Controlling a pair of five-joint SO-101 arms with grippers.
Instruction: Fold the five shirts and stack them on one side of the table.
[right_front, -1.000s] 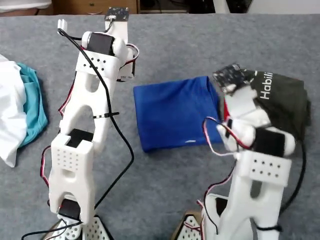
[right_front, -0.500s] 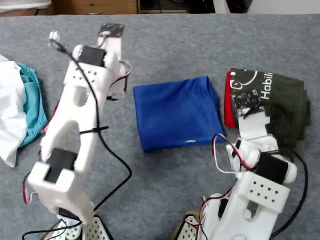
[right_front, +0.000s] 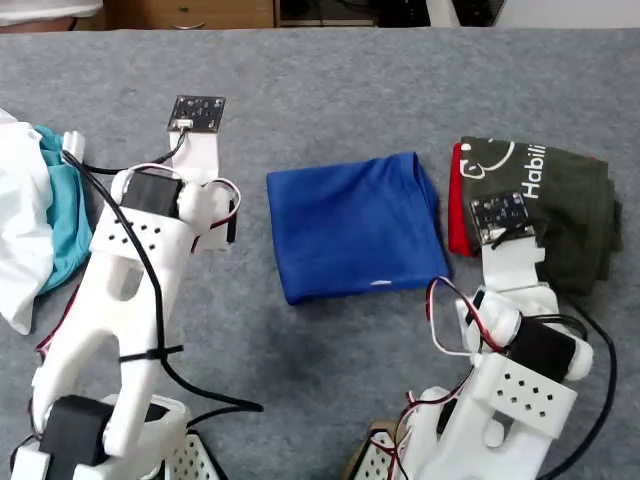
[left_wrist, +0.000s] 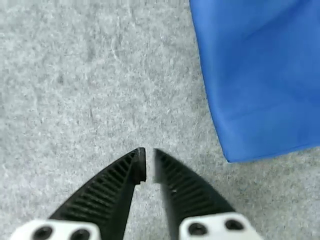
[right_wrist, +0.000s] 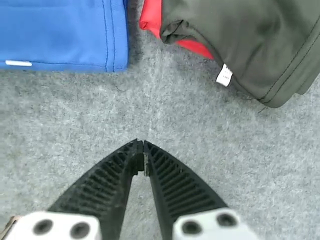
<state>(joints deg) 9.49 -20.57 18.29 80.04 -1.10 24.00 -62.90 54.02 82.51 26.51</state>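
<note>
A folded blue shirt (right_front: 350, 225) lies flat at the table's middle. To its right a folded dark green shirt (right_front: 560, 210) rests on a red shirt (right_front: 458, 215). At the left edge a white shirt (right_front: 20, 230) and a teal shirt (right_front: 65, 210) lie crumpled. My left arm (right_front: 140, 240) stands left of the blue shirt; its gripper (left_wrist: 149, 165) hangs shut over bare grey cloth beside a corner of the blue shirt (left_wrist: 260, 75). My right gripper (right_wrist: 144, 150) is shut and empty, over the table just short of the blue shirt (right_wrist: 60, 30) and the dark green shirt (right_wrist: 250, 40).
The table (right_front: 340, 90) is covered in grey felt. Wooden furniture (right_front: 190, 12) stands past its far edge. Both arm bases sit at the near edge, with cables looping beside them.
Both arms have drawn back toward the near edge. The left one has come away from the far side, and the right one has left the dark green shirt. The shirts have not moved.
</note>
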